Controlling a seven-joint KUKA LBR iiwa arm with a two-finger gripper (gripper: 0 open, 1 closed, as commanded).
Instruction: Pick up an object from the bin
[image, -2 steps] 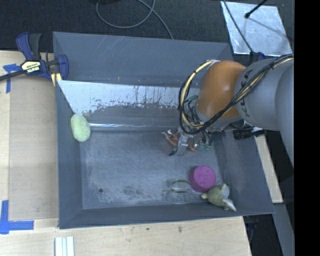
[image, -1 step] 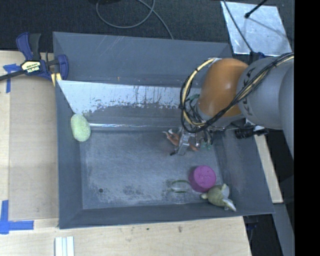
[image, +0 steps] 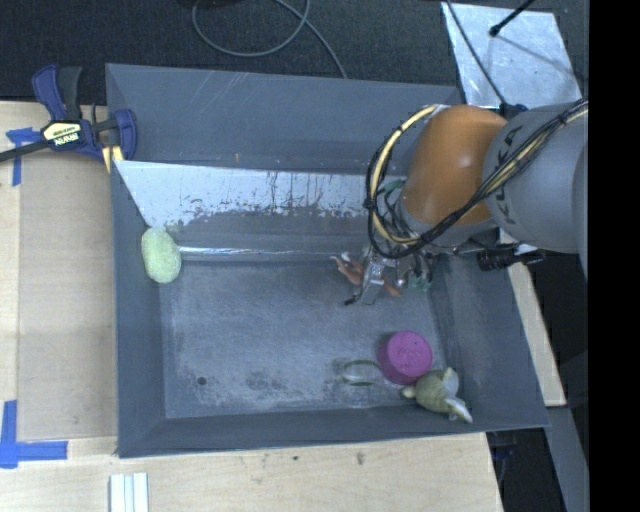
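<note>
several things in the bin (image: 140, 395): green lump (image: 160, 255), purple disc (image: 407, 355), olive toy (image: 437, 392); gripper (image: 374, 284) hold unclear.

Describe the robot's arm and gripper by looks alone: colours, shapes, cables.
The arm is a thick, rounded grey tube. At its wrist sits a smooth, orange, dome-shaped cover, ringed by looping black and yellowish cables. Below the cover, the gripper is small and slim, made of pale metal.

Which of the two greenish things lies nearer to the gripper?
The olive lump beside the purple disc, below the gripper; the pale oval lies far left.
</note>
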